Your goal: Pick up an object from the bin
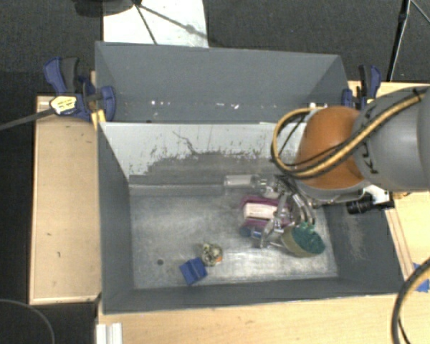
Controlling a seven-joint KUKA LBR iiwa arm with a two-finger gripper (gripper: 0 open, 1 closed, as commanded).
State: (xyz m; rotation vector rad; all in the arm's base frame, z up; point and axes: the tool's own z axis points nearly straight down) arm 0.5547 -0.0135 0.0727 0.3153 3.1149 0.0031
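1. Your grey metal bin [165, 213] is the biggest thing here. Its floor is scuffed, and most of the loose things lie toward the right and the front.
2. The arm [405, 149] comes in from the right of the view, with its orange cover [330, 145] and looped cables [290, 145] hanging over the bin's right part.
3. The gripper [283, 221] sits low over the right of the floor, in among a small cluster of things. You cannot tell whether the pincer is wide, narrow or clamped on anything.
4. A green round thing [306, 242] lies just beside the gripper, on the side toward the front wall.
5. A white-and-purple box [259, 211] lies just to the gripper's left, with a small purple piece [254, 229] close beneath it.
6. A blue block [193, 271] rests near the front wall, well apart from the gripper.
7. A small mottled thing [212, 253] lies just beside that blue block.
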